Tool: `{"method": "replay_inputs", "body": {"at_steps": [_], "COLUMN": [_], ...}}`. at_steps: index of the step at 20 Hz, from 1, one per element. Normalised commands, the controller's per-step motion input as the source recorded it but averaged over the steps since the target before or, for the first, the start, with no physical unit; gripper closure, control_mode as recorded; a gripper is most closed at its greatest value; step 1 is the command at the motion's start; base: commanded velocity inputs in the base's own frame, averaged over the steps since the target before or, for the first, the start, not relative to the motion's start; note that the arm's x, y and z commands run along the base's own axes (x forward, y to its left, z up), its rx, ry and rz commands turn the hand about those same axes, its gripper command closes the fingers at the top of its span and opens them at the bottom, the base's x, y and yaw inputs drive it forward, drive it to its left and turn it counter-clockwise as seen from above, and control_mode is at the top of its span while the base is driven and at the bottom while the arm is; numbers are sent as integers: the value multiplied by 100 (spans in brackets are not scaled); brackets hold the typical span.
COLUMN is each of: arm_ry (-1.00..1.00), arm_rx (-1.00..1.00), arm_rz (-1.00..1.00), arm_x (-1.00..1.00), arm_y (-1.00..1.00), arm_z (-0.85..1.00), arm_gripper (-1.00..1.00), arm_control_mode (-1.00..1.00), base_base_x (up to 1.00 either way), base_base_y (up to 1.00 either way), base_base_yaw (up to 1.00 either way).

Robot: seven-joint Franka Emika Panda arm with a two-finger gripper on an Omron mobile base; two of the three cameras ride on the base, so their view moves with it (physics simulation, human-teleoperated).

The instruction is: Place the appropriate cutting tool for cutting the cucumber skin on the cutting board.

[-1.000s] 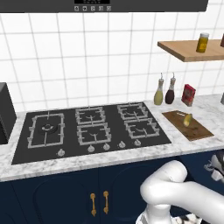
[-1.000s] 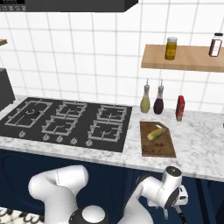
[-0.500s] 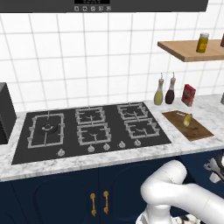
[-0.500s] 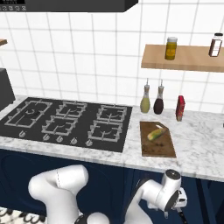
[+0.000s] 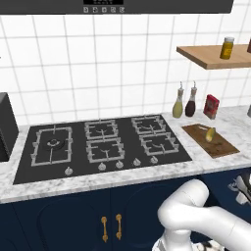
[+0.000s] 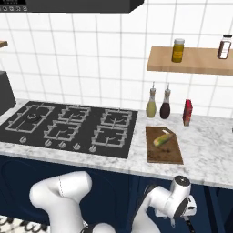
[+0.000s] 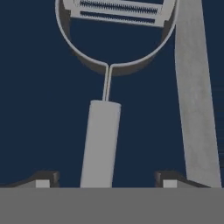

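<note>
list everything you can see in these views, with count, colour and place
peeler: 1, grey, between the fingertips in the hand view
grey strip: 1, beside the peeler
cucumber: 1, yellow-green, lying on the board
cutting board: 1, dark brown, counter right of the stove
stove: 1, black, set in the counter
bottles: 2, yellow-green and dark, by the wall
red box: 1, right of the bottles
shelf: 1, wooden, carrying two jars
gripper: 1, dark tips, low before the navy cabinets

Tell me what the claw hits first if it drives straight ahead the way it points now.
Probably the grey peeler: its handle runs up between the finger tips, the looped blade head beyond. A second grey tool lies right of that line. Depth is unclear, so contact is a guess.
</note>
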Motion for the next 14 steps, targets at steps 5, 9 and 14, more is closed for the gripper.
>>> {"method": "replay_inputs", "body": {"at_steps": [5, 9, 14], "arm_ry": [0, 0, 0], "arm_rx": [0, 0, 0], "arm_rz": [0, 0, 0], "arm_x": [-24, 10, -35], "arm_y": [1, 5, 8], "arm_z": [-15, 2, 68], "arm_gripper": [100, 100, 100], "arm_control_mode": [-100, -100, -100], "base_base_x": [0, 0, 0], "base_base_y": [0, 0, 0], "base_base_yaw": [0, 0, 0]}}
